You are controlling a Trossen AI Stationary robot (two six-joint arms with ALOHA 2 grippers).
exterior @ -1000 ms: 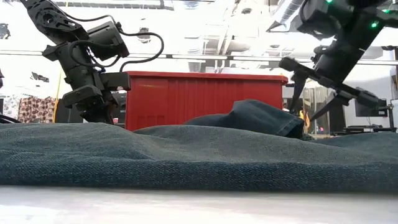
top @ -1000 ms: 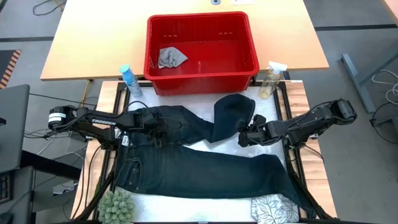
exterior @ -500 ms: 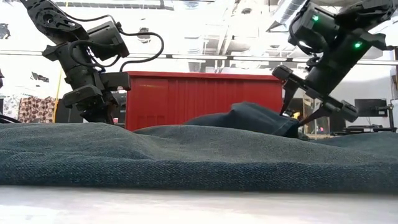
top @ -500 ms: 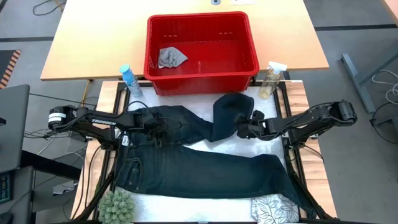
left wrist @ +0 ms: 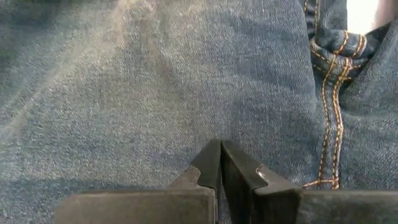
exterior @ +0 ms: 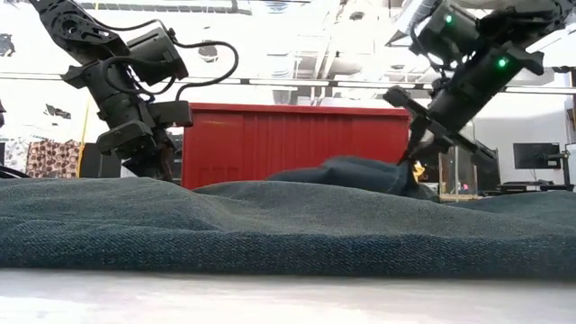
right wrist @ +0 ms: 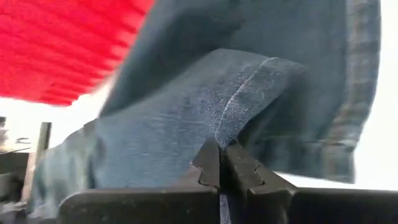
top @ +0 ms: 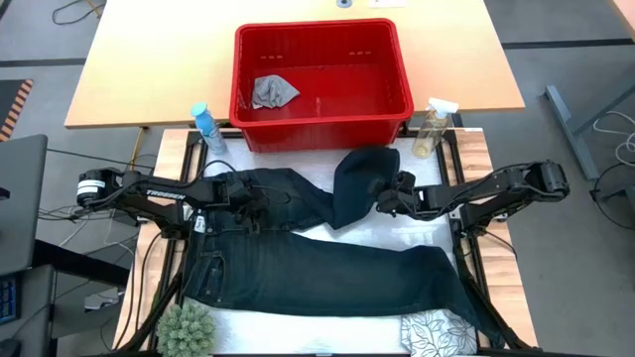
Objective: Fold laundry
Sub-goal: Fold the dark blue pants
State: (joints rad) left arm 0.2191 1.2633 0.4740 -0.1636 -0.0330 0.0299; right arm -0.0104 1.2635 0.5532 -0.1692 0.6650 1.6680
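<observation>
- The dark denim jeans (top: 317,263) lie spread flat over the white-covered table (top: 382,236), their weave coarse and slightly rumpled in the low view; one leg is folded back into a rounded hump near the red plastic basket (top: 397,99).
- The right gripper (top: 385,201) pinches the edge of that folded leg, fingers pressed together on a ridge of blue denim.
- The left gripper (top: 241,201) rests on the waist area, fingers closed tip to tip on flat cloth beside an orange-stitched seam, holding nothing that I can see.
- A small crumpled grey cloth (top: 271,91) sits inside the ribbed basket.
- A white leaf-print cloth (top: 437,332) lies at the table's near edge.
</observation>
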